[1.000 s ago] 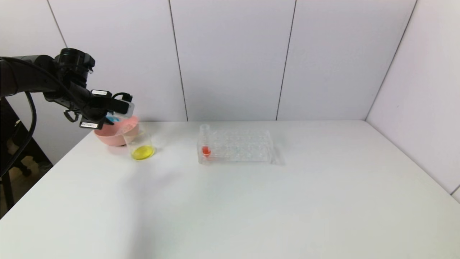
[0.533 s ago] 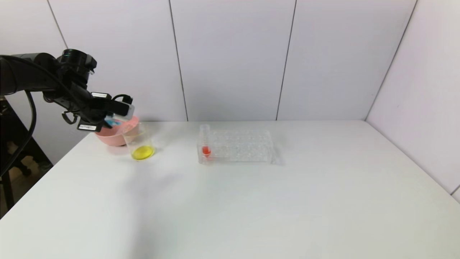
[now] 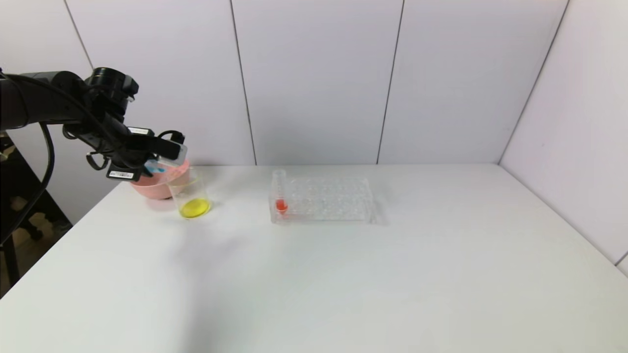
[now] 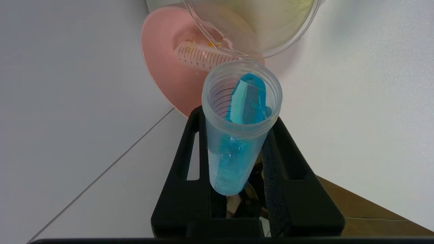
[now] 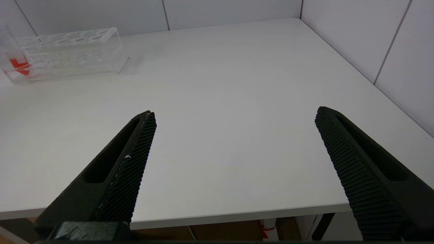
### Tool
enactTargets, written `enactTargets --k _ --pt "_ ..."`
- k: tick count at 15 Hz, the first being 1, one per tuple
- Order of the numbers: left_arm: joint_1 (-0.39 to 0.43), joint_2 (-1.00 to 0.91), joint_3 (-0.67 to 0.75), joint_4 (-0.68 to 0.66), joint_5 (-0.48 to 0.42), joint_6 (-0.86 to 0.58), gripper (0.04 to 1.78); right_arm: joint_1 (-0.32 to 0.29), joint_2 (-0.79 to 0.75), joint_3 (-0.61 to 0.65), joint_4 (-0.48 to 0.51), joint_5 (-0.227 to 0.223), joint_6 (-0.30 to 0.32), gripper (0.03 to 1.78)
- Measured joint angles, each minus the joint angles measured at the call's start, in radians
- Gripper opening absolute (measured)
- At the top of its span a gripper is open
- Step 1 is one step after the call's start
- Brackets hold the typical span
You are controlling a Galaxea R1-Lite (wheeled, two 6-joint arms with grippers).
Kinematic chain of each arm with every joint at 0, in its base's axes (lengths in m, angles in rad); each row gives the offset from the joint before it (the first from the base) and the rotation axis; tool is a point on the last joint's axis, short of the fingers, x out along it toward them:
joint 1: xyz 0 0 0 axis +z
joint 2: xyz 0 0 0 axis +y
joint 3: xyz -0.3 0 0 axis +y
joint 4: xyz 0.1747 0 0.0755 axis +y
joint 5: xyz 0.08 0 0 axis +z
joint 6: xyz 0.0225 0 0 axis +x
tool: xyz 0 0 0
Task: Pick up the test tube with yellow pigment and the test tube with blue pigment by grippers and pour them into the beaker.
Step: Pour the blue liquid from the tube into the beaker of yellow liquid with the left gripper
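Note:
My left gripper [image 3: 164, 151] is shut on the test tube with blue pigment [image 4: 237, 135]. It holds the tube tilted almost flat above the pink bowl [image 3: 147, 186], mouth towards the beaker [image 3: 189, 196]. Blue liquid lies along the tube's inside, up near its mouth. The beaker holds yellow liquid at its bottom and also shows in the left wrist view [image 4: 264, 27], just beyond the tube's mouth. A clear graduated tube with a trace of yellow [image 4: 200, 57] lies in the pink bowl [image 4: 162, 78]. My right gripper [image 5: 234, 113] is open and empty above the table's front edge.
A clear tube rack [image 3: 321, 198] stands mid-table with a red-liquid tube [image 3: 280, 196] in its left end; both show in the right wrist view, the rack [image 5: 67, 51] and the red-liquid tube [image 5: 15, 64]. Walls close the back and right.
My left gripper has moved a little to the right with the blue tube, closer to the beaker's rim. The rest has not moved.

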Motion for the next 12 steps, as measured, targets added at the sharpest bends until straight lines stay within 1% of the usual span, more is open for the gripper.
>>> enactTargets --k 4,7,12 --pt "-0.005 0.0 0.0 0.0 0.013 -0.001 0.45 0.0 0.0 0.0 0.0 0.0 0.0 1.71" --pt "-0.013 0.0 0.0 -0.001 0.045 -0.002 0.45 0.0 0.0 0.0 0.0 0.0 0.0 1.71" --pt "-0.019 0.003 0.0 -0.006 0.054 -0.002 0.45 0.0 0.0 0.0 0.0 0.0 0.0 1.71"
